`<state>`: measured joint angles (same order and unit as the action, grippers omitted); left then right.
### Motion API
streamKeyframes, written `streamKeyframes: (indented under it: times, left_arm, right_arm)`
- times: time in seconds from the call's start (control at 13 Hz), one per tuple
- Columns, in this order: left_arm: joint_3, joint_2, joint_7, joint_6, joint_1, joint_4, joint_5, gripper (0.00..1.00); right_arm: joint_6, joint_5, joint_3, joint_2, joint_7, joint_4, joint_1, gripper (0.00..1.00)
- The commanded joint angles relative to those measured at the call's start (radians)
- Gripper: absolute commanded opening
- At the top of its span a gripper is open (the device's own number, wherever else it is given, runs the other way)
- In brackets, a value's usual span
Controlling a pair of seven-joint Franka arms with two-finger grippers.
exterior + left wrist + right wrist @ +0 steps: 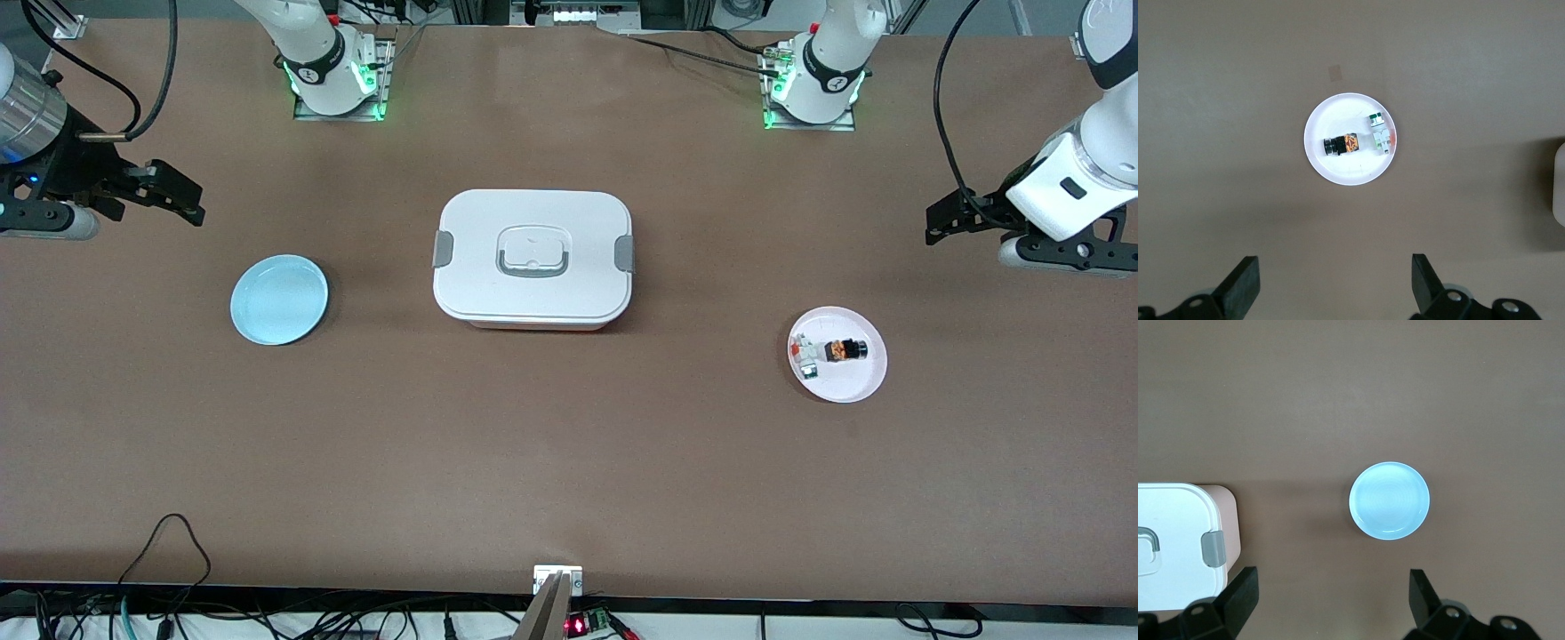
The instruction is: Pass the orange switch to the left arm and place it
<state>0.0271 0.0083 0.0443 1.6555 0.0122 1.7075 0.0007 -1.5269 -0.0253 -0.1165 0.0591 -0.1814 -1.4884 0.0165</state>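
Observation:
The orange switch (843, 349) (1341, 144) lies on its side on a small white plate (845, 382) (1338, 113) toward the left arm's end of the table. The large white box (533, 258) (1171, 540) stands shut in the middle of the table. My left gripper (941, 224) (1336, 280) hangs open and empty above the table beside the white plate, well clear of the switch. At the right arm's end my right gripper (197, 203) (1333, 597) is open and empty too, up over the table beside the blue plate.
An empty light-blue plate (279, 300) (1389, 500) sits between the box and the right arm's end. Small white, red and green parts (805, 356) (1381, 137) share the white plate with the switch. Cables and a small device (558, 582) lie along the table's near edge.

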Motion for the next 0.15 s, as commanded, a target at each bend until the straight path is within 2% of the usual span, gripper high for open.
streamKeyframes:
  times: [0.0,0.08]
  left_arm:
    - [-0.003,-0.008,-0.015,-0.009,0.009,0.000,0.019,1.00]
    - [-0.003,-0.008,-0.015,-0.009,0.009,-0.002,0.019,1.00]
  right_arm:
    - [-0.007,-0.001,-0.008,-0.005,-0.013,-0.003,-0.001,1.00]
    - [-0.007,-0.002,-0.008,-0.007,-0.013,-0.003,-0.001,1.00]
